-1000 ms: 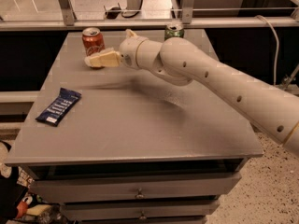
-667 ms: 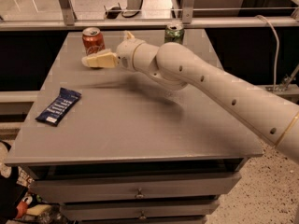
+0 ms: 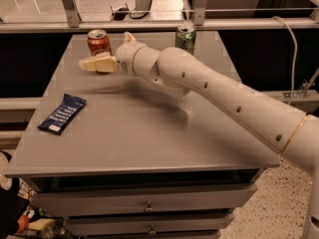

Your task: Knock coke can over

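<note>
Shifted since a second ago: gripper [image 3: 95, 63] now further left across the far end of the table; coke can [image 3: 98, 40] unmoved and still upright.

Surface: grey table [image 3: 149, 133], flat matt top, with drawers [image 3: 147, 203] below its front edge.
- Item 1, near left edge: dark blue packet [image 3: 62, 113], lying flat and askew, well apart from the cans.
- Item 2, far left corner: coke can, red with a silver top, standing.
- Item 3, far edge, right of centre: green can [image 3: 185, 38], standing, well apart from the coke can.

Room: metal rail [image 3: 149, 26] running behind the table, with a pale floor beyond it; colourful clutter [image 3: 25, 223] on the ground at lower left; grey cable [image 3: 294, 49] hanging at right; speckled floor [image 3: 294, 193] at lower right.

Robot: cream arm [image 3: 224, 98] entering from the lower right and reaching diagonally over the table top, casting a soft shadow beneath it.

Gripper: low over the table, pointing left, directly in front of the coke can's base. Nothing is held. Contact with the can cannot be told, but the gripper is fully spread.
</note>
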`<state>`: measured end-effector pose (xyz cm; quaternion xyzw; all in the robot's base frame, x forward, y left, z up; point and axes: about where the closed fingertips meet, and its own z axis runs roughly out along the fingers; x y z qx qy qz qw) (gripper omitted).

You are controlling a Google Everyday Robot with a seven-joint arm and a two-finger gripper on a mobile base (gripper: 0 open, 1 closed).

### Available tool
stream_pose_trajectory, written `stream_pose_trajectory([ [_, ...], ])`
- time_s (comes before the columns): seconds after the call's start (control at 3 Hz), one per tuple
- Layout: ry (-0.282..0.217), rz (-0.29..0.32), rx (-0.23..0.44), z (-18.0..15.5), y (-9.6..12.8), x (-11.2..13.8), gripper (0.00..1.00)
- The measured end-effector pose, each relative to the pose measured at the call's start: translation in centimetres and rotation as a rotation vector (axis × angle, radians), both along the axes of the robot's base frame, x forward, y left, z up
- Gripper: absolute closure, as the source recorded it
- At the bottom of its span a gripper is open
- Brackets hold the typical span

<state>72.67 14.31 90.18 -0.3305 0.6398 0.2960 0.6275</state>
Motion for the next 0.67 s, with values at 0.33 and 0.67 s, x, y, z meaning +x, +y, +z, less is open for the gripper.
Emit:
stream_pose_trajectory([
  [0.33,0.026,-0.016,-0.021,-1.17,0.54,0.86,0.0],
  [0.67,0.043,-0.033,-0.031,-2.11,0.83,1.85,0.0],
])
